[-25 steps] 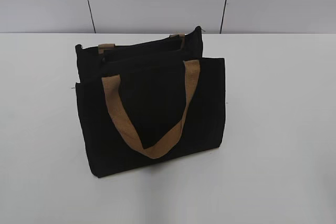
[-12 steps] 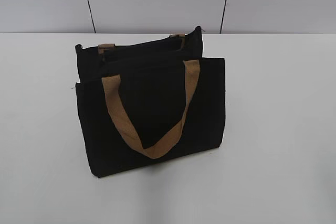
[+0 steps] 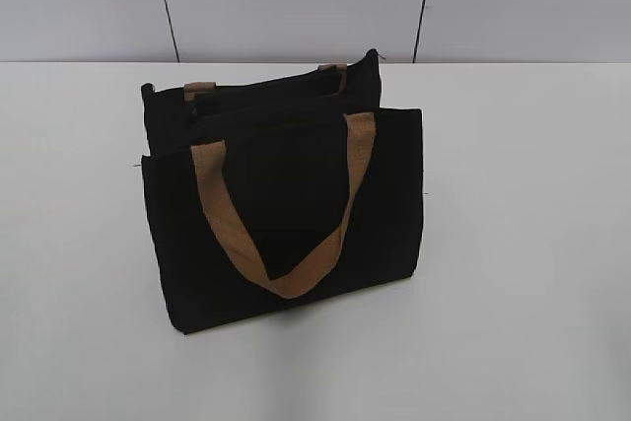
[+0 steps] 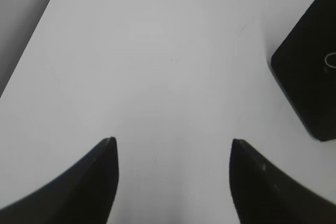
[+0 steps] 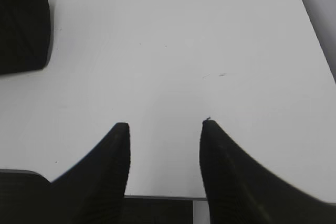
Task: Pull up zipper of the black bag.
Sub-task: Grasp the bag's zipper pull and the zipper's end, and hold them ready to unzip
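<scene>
The black bag (image 3: 286,214) stands upright in the middle of the white table, its front tan handle (image 3: 286,273) hanging down over the front panel. The zipper (image 3: 271,104) runs as a thin dark line along the top edge; I cannot make out its pull there. Neither gripper shows in the exterior view. My left gripper (image 4: 173,141) is open and empty over bare table, with a corner of the bag (image 4: 307,77) to its right. My right gripper (image 5: 165,124) is open and empty, with a corner of the bag (image 5: 21,24) at its upper left.
A grey panelled wall (image 3: 296,2) stands behind the table. The table's left edge (image 4: 31,40) shows in the left wrist view, its right edge (image 5: 314,24) and near edge (image 5: 157,197) in the right wrist view. A small pale ring (image 4: 331,60) sits on the bag.
</scene>
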Controlling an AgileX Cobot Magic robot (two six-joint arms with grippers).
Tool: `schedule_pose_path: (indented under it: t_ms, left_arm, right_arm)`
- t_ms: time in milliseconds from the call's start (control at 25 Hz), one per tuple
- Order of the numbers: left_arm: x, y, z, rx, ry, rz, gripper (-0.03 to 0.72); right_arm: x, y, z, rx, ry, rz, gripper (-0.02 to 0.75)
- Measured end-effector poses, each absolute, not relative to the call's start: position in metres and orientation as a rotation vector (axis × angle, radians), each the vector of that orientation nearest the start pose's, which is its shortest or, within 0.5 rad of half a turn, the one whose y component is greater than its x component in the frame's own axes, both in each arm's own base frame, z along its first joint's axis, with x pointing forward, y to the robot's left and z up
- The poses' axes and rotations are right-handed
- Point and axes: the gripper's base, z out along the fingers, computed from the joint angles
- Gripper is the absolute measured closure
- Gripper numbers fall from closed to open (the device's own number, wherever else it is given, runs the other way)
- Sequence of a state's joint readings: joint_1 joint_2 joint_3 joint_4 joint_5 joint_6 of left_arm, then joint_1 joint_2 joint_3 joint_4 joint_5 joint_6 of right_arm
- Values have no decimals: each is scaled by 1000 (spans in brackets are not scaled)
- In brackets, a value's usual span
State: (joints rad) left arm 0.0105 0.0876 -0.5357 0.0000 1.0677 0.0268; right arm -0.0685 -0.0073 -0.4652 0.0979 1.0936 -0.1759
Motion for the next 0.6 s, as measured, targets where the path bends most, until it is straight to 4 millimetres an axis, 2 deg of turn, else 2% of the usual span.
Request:
schedule_pose_path:
  t_ms: [320, 600]
  left_arm:
    - [5, -5, 288, 192, 2091, 49, 179]
    - [4, -5, 290, 210, 2077, 55, 179]
  right_arm:
    - [-3, 8, 265, -118, 2097, -29, 398]
    - [-3, 8, 265, -118, 2097, -29, 398]
